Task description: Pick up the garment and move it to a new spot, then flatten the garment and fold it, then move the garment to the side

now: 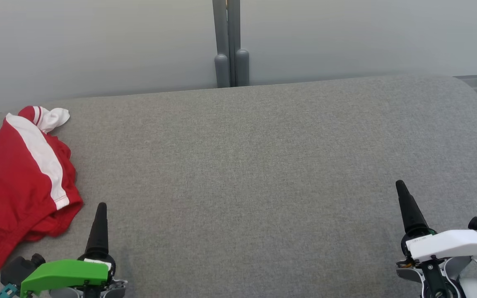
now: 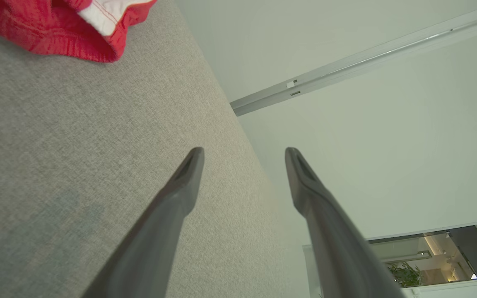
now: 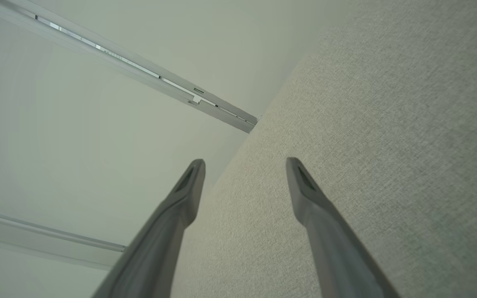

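So most of the shot is taken up by the grey padded surface (image 1: 263,165). The whole middle of it is left bare, which is probably where the flattening and folding is meant to be done. Behind it a pale wall (image 1: 97,41) and a grey post (image 1: 230,45) can be seen. The garment (image 1: 19,182), a red thing with a white stripe, is bunched up at the far left edge of the surface and partly cut off by the frame. So it looks like nothing of the task has been done yet, and the first pick-up is what's called for. The left gripper (image 2: 244,151) is parked near the garment's closest hem without touching it, pointed forward, rolled onto its side and held a little above the bare surface. Its jaws are spread wide with nothing between them. The right gripper (image 3: 244,161) is kept well apart on the far right in the same forward-pointing pose, jaws also spread and nothing gripped. Given the spacing, the grab would most likely be left to the left arm, tbh.
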Controlling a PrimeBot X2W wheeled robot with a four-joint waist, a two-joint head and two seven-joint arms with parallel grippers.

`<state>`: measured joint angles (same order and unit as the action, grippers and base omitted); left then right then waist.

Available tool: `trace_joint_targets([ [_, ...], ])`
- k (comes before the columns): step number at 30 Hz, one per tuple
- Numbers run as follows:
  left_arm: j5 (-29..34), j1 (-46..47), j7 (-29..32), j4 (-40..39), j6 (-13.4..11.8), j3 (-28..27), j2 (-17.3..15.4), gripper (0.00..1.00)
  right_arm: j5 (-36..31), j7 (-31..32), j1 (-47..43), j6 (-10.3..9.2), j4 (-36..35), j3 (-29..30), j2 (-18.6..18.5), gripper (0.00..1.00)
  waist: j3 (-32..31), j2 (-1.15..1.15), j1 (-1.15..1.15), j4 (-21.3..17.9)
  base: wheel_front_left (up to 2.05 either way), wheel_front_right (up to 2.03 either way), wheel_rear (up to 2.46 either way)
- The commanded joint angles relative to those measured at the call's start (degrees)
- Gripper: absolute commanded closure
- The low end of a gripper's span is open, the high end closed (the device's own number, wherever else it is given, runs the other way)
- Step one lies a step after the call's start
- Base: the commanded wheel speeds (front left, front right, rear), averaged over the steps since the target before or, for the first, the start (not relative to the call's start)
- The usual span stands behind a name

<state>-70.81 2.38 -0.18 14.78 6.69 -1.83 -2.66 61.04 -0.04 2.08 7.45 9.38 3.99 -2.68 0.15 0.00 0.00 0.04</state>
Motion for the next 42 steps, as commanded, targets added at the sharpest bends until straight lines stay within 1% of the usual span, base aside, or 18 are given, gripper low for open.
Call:
trace_joint_targets([
  [1, 2.2, 0.3, -0.6, -1.0, -0.1, 0.2, -0.5, 0.00, -2.5, -0.5, 0.3, 0.02, -1.3, -0.3, -0.6, 0.00, 0.0, 0.00, 0.00, 0.0, 0.00, 0.00, 0.00],
  [6, 9.3, 0.1, -1.7, -0.8, -0.5, 0.9, -0.4, 0.00, -9.1, -1.6, 0.0, 0.02, -1.5, -0.9, -1.0, 0.00, -0.1, 0.00, 0.00, 0.0, 0.00, 0.00, 0.00],
  [7, 9.3, 0.1, -1.7, -0.8, -0.5, 0.9, -0.4, 0.00, -9.1, -1.6, 0.0, 0.02, -1.5, -0.9, -1.0, 0.00, -0.1, 0.00, 0.00, 0.0, 0.00, 0.00, 0.00],
  [25, 26.1, -0.7, -5.2, -1.2, -0.3, 1.8, -0.2, 0.00, -25.9, -5.3, -0.8, 0.03, -2.1, -1.7, -2.1, 0.00, 0.1, 0.00, 0.00, 0.0, 0.00, 0.00, 0.00],
  [42, 40.4, -1.1, -8.2, -1.6, -0.2, 2.9, -0.4, 0.00, -38.6, -8.3, -1.4, 0.03, -1.9, -2.4, -2.6, 0.00, 0.1, 0.00, 0.00, 0.0, 0.00, 0.00, 0.00],
])
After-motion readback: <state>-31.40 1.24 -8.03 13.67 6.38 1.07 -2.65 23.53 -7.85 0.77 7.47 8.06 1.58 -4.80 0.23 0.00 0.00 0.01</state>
